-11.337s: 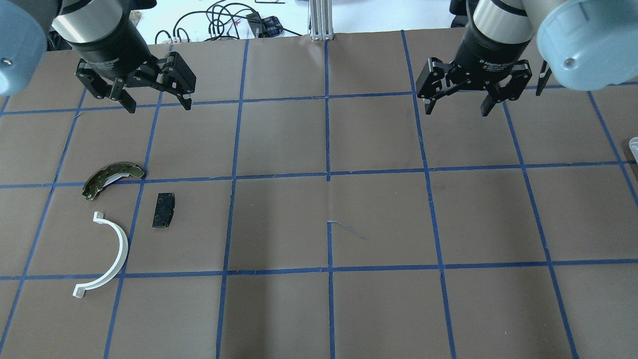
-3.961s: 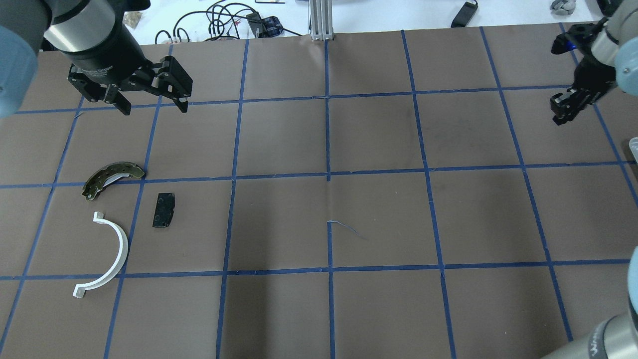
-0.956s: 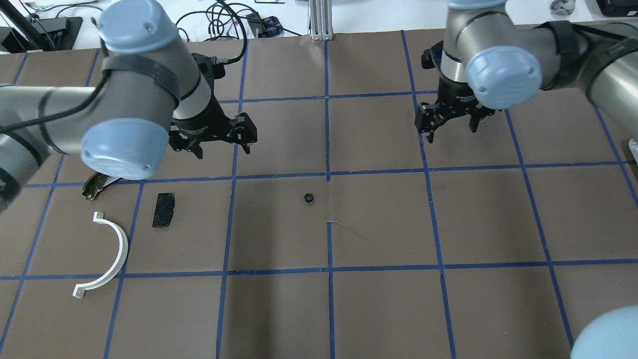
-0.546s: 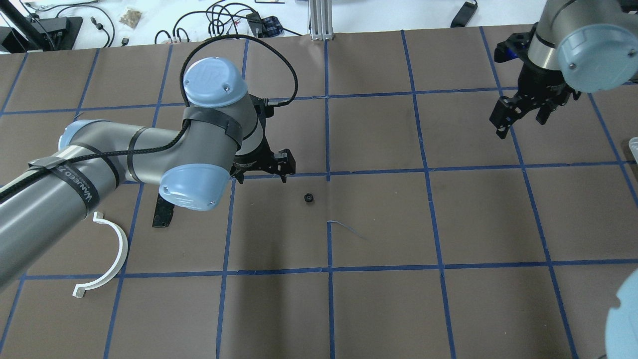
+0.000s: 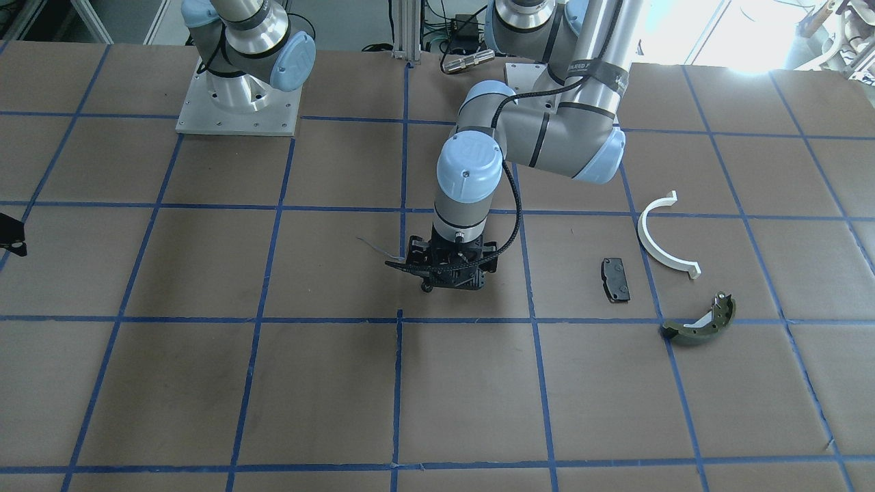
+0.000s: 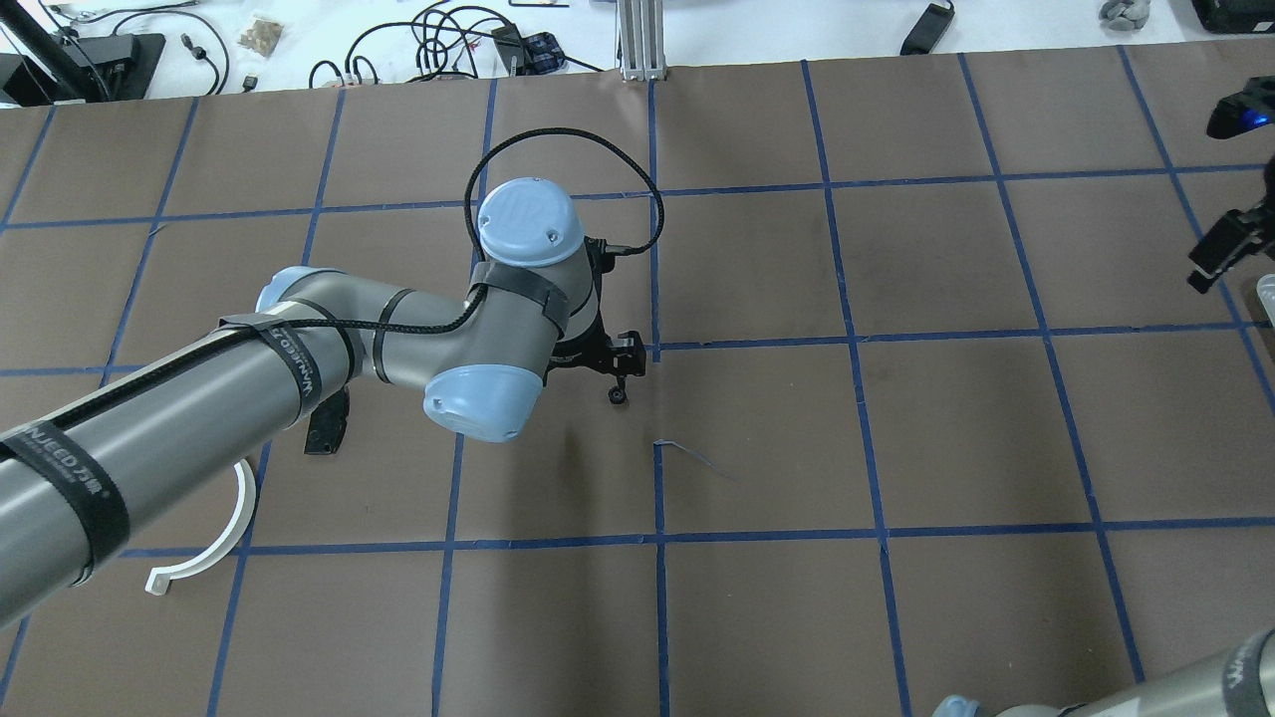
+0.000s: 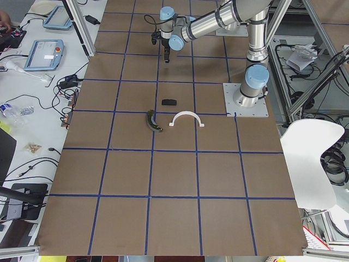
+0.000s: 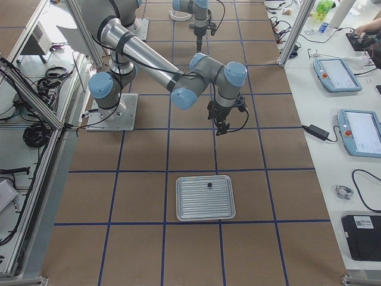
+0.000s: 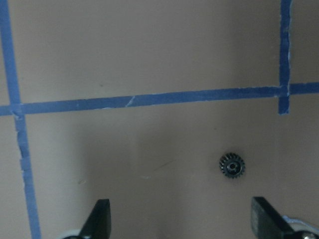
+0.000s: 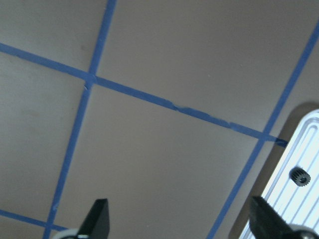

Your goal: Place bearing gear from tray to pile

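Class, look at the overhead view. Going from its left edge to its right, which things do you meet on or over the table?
White half-ring → black pad → bearing gear → right pincer. The left pincer overlaps the gear, so it is left out.

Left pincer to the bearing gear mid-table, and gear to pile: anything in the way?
Nothing visible. Open left pincer hangs over the bearing gear; only bare paper runs from it to the pile, black pad nearest.
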### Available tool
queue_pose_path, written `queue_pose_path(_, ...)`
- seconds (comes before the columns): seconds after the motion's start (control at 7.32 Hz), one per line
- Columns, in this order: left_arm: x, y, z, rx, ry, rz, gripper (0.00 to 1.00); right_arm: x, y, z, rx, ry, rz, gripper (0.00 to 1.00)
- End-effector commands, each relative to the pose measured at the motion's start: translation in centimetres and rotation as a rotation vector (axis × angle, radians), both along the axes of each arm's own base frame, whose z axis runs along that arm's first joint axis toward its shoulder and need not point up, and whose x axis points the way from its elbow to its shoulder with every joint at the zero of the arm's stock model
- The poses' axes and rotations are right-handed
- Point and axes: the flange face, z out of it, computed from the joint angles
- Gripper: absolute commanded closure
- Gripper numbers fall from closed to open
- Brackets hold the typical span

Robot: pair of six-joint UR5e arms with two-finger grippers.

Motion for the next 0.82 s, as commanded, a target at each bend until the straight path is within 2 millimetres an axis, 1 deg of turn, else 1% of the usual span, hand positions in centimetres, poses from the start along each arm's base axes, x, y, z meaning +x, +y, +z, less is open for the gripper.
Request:
queue_pose_path(0.0, -1.3, 0.1, -2.2, -0.011, 0.003, 0.005, 0.0, -7.8, 2.2, -2.3, -0.044, 0.021, 0.012, 0.0)
queue_pose_path(0.27, -1.6, 0.3, -2.8, -0.004, -0.001, 0.007, 0.0, -13.8, 3.0, -7.5, -0.052, 0.023, -0.052, 0.0)
queue_pose_path(0.41, -1.8, 0.2, -2.7, -0.009, 0.003, 0.01, 0.05, -16.0, 3.2, -8.7, -0.061, 0.029, -0.047, 0.0)
queue_pose_path(0.55, -1.7, 0.2, -2.9, -0.008, 0.002, 0.009, 0.06, -17.1, 2.4, -9.3, -0.07, 0.028, -0.047, 0.05)
queue_pose_path(0.68, -1.8, 0.2, -2.9, -0.009, 0.003, 0.01, 0.13, -18.2, 1.5, -9.7, -0.074, 0.03, -0.042, 0.09)
